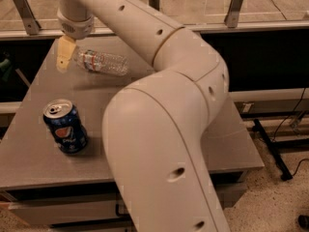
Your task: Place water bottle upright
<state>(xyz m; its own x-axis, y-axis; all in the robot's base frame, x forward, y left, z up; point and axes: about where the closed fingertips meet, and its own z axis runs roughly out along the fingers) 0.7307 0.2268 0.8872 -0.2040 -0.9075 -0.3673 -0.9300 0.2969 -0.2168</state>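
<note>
My gripper hangs over the far-left part of the table, right beside the water bottle. Bottle's on its side. Can't tell if gripper's clenched or released tbh. Pepsi can stands up front.

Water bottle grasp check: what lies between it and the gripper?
Nothing, in the camera view: the gripper hangs close beside the cap end of the water bottle.
</note>
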